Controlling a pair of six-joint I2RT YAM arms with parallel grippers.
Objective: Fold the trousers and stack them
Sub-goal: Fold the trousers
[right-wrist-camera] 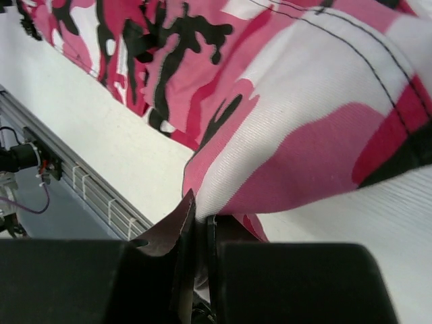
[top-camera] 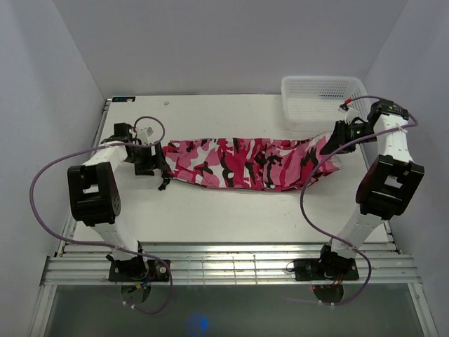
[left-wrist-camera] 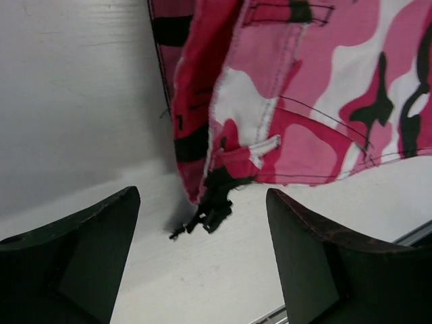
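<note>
Here's the left arm (top-camera: 98, 203): white tube links and chunky black joint housings. The right arm (top-camera: 384, 184) is its twin, same white-and-black build. A thin purple cable (top-camera: 31, 189) loops wide off the left one, and a second purple cable (top-camera: 302, 200) curves off the right. Black base mounts (top-camera: 137, 269) sit below, with a bit of red wire by the right one. Up close, the left gripper (left-wrist-camera: 202, 196) has matte black, wedge-shaped fingers (left-wrist-camera: 81, 256), one with a scuffed reddish-brown edge. The right gripper (right-wrist-camera: 201, 216) shows blocky black fingers (right-wrist-camera: 297, 283) and a brownish pad (right-wrist-camera: 169, 233).
</note>
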